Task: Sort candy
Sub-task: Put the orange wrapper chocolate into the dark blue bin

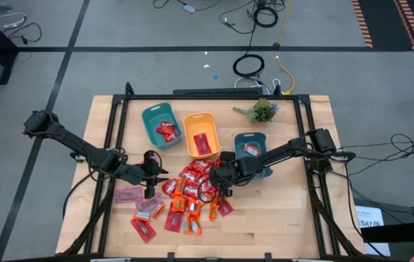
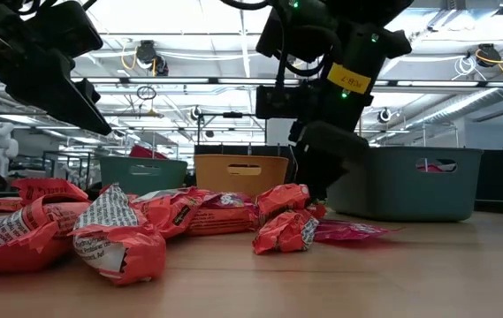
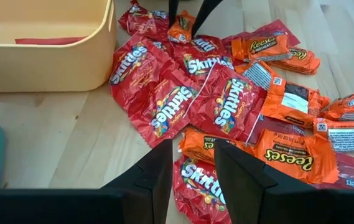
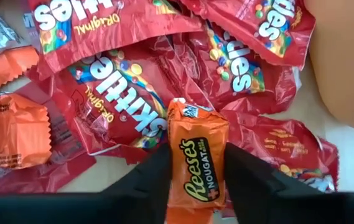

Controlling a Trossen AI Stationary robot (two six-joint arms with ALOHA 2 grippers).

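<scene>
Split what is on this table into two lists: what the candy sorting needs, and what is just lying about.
For the job:
- candy pile
- orange Reese's packet held in the right gripper
- left gripper over the pile
- teal bin, orange bin, second teal bin

Lying about:
- small green plant
- cables on the floor

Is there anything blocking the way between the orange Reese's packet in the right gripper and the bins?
Nothing visible. The right gripper is shut on the Reese's packet over the candy pile; the yellow bin and two teal bins sit open-topped just beyond.
</scene>
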